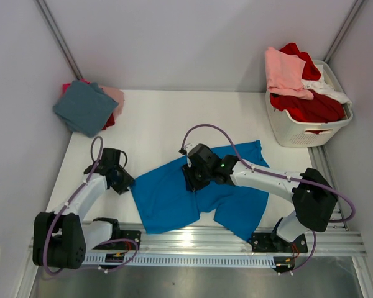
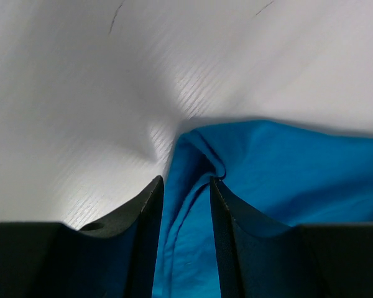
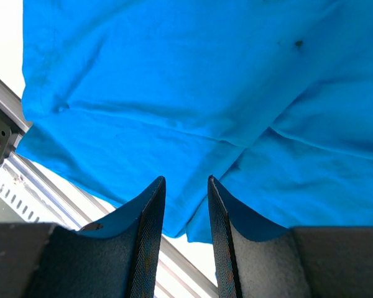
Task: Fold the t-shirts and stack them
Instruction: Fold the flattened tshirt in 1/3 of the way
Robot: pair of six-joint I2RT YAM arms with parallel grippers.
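Blue t-shirt (image 1: pixel 168 202) spread flat, long axis running left to right, with a notch in its near edge around mid-length. The white laundry basket (image 1: pixel 298 133), holding red and pale pink tees, stands well beyond its far right corner. A folded pile topped by a dusty teal tee (image 1: pixel 86 107) lies well beyond its far left corner. The left gripper (image 1: pixel 128 184) sits at the shirt's left tip, jaws partly parted and straddling a raised ridge of hem; no firm pinch is evident. The right gripper (image 1: pixel 193 179) hangs over the middle of the shirt, in from the far edge, jaws likewise partly parted, with cloth seen below the gap and none visibly held. Judged from this layout, the coming fold turns on the left end: it lies directly under the left arm, so carrying it rightward along the long axis would halve the shirt.
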